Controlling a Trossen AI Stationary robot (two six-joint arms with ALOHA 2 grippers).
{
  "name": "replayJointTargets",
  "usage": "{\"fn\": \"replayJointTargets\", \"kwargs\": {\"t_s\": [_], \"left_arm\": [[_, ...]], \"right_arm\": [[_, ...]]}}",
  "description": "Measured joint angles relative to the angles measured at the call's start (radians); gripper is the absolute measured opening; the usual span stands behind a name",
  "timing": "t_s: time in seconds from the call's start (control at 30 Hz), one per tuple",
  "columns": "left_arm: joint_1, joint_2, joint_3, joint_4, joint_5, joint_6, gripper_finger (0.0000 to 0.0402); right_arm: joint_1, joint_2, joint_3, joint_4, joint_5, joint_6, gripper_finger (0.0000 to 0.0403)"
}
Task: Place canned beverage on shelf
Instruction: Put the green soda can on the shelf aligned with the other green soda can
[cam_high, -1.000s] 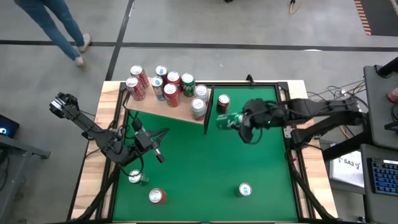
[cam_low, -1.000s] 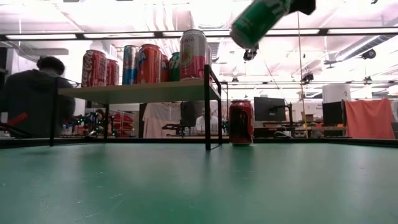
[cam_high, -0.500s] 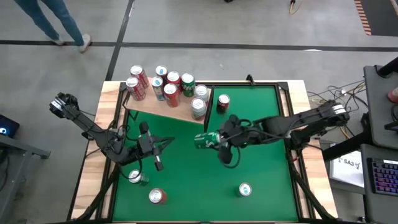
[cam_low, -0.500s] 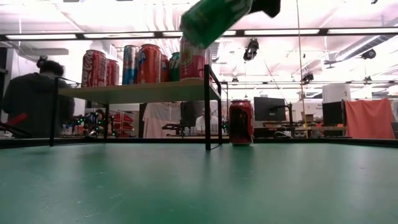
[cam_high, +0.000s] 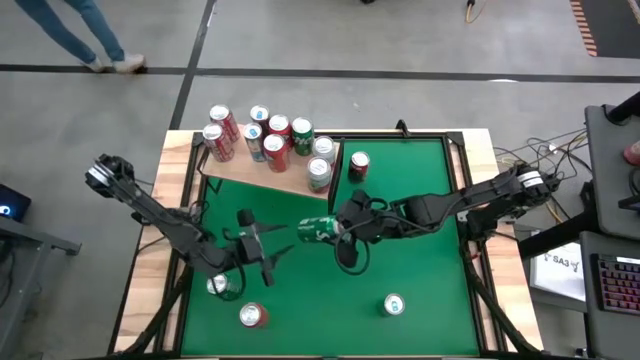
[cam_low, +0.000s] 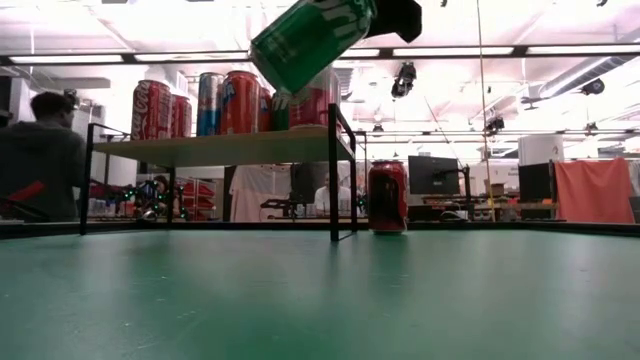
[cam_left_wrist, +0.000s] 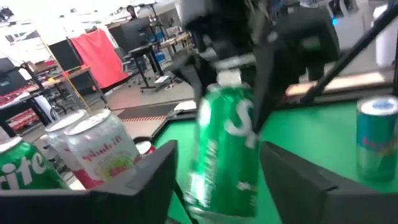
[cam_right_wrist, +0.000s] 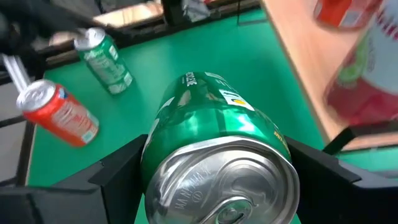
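Above mid-tabletop (cam_high: 420, 190), right gripper (cam_high: 338, 230) pinches green can (cam_high: 316, 230); left gripper (cam_high: 270, 243) spread opposite; shelf (cam_high: 290, 178) crowded with cans (cam_high: 265, 135) behind.

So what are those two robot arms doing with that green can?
The right gripper holds a green can tipped on its side, up in the air over the middle of the green table. The left gripper is open just beside it, empty. The shelf at the back already carries a bunch of cans. One red can stands next to the shelf, and three more cans wait near the front of the table.
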Motion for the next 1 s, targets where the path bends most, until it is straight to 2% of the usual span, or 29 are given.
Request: {"fn": "replayJointTargets", "kwargs": {"t_s": [0.17,0.33,0.87,1.0], "left_arm": [[0.019,0.071,0.0,-0.002,0.0,0.0,0.027],[0.059,0.126,0.002,-0.003,-0.004,-0.036,0.0297],[0.095,0.191,0.023,-0.064,-0.02,-0.103,0.0305],[0.102,0.19,0.023,-0.079,-0.017,-0.14,0.0305]], "right_arm": [[-0.001,0.014,0.002,0.047,0.021,-0.032,0.0302],[-0.001,0.044,0.035,0.051,0.031,-0.058,0.0302],[-0.001,0.182,0.196,-0.039,0.043,-0.148,0.0302],[-0.003,0.206,0.231,-0.078,0.093,-0.149,0.0302]]}}
